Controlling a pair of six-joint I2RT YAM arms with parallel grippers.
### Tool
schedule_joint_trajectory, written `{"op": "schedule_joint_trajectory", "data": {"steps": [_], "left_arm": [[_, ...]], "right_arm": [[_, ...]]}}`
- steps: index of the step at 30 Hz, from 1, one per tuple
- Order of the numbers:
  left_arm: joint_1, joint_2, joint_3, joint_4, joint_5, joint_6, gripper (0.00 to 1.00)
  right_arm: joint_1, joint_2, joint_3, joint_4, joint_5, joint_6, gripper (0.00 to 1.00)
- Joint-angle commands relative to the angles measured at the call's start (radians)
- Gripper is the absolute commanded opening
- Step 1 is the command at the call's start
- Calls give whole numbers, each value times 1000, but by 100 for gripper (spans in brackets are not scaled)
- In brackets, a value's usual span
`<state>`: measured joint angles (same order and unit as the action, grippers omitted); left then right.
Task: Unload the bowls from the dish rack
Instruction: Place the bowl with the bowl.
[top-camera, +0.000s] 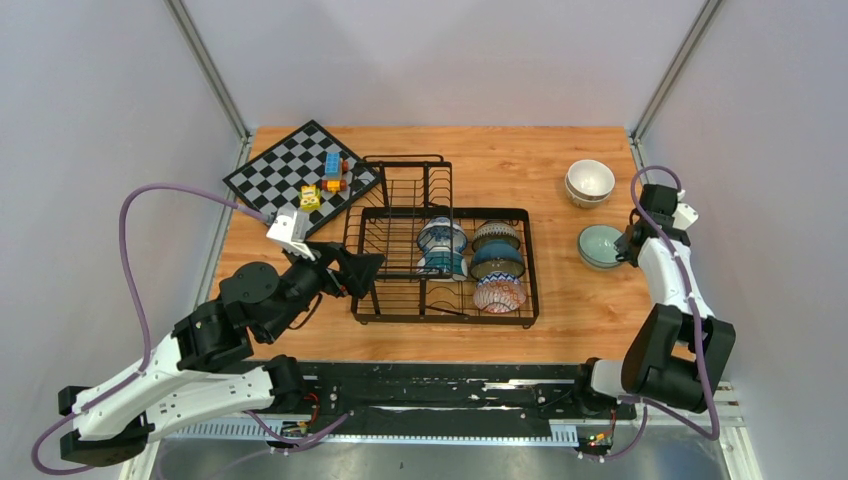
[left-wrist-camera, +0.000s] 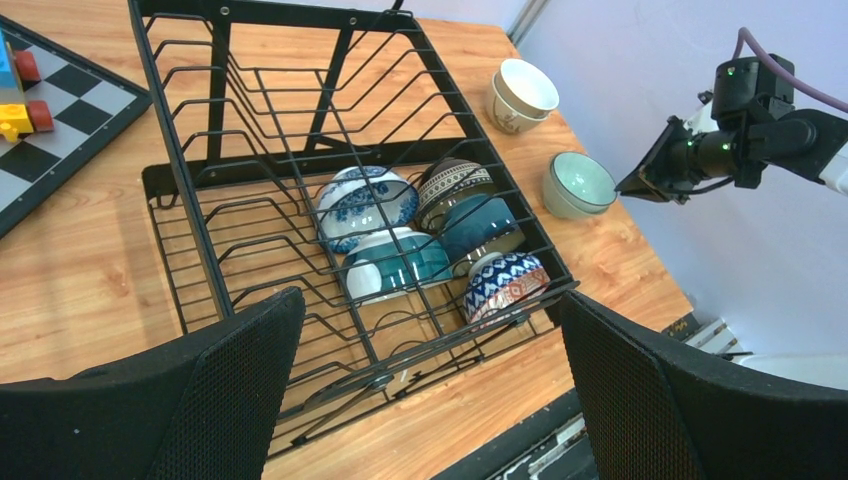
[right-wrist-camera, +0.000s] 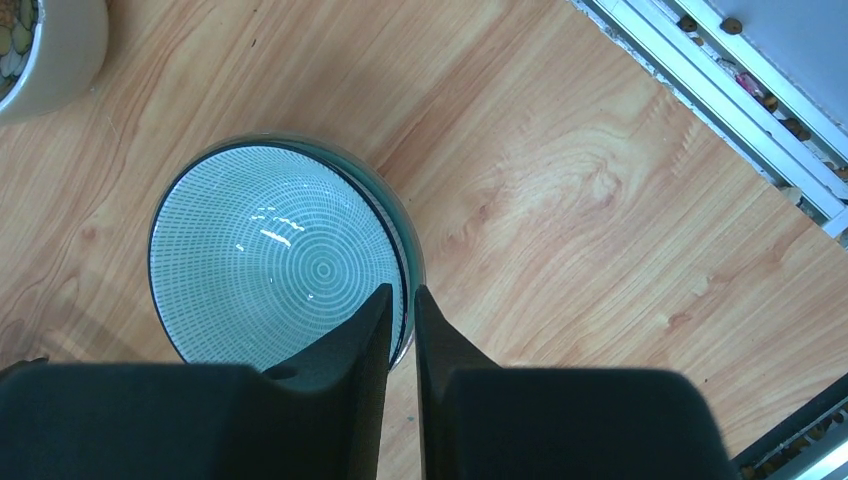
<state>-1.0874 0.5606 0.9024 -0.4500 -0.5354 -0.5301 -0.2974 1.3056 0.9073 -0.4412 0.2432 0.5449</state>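
Observation:
The black wire dish rack (top-camera: 445, 318) stands mid-table and holds several bowls: blue-white patterned (top-camera: 441, 237), teal (top-camera: 443, 263), brownish (top-camera: 496, 235), dark blue (top-camera: 497, 260) and red-pink patterned (top-camera: 499, 293). My left gripper (top-camera: 365, 272) is open and empty at the rack's near-left corner; in its wrist view the rack (left-wrist-camera: 330, 157) lies beyond the gripper (left-wrist-camera: 430, 310). My right gripper (top-camera: 628, 250) is shut on the rim of a pale mint bowl (right-wrist-camera: 275, 250) nested in another green bowl on the table right of the rack, one finger inside and one outside (right-wrist-camera: 401, 295).
Stacked cream-white bowls (top-camera: 589, 182) stand at the back right, just behind the mint bowl (top-camera: 600, 246). A chessboard (top-camera: 290, 170) with colourful toy blocks (top-camera: 325, 180) lies at the back left, touching the rack's corner. The table's right edge runs close to my right arm.

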Motion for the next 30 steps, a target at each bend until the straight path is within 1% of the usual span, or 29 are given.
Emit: {"op": "schedule_joint_trajectory", "data": {"steps": [1, 16, 30], "left_arm": [[5, 5, -15, 22, -16, 4, 100], [7, 6, -19, 20, -11, -4, 100], [6, 6, -22, 20, -10, -5, 100]], "right_arm": [[-12, 22, -8, 10, -10, -7, 17], [-23, 39, -24, 22, -17, -10, 11], [-28, 49, -23, 25, -24, -12, 10]]}}
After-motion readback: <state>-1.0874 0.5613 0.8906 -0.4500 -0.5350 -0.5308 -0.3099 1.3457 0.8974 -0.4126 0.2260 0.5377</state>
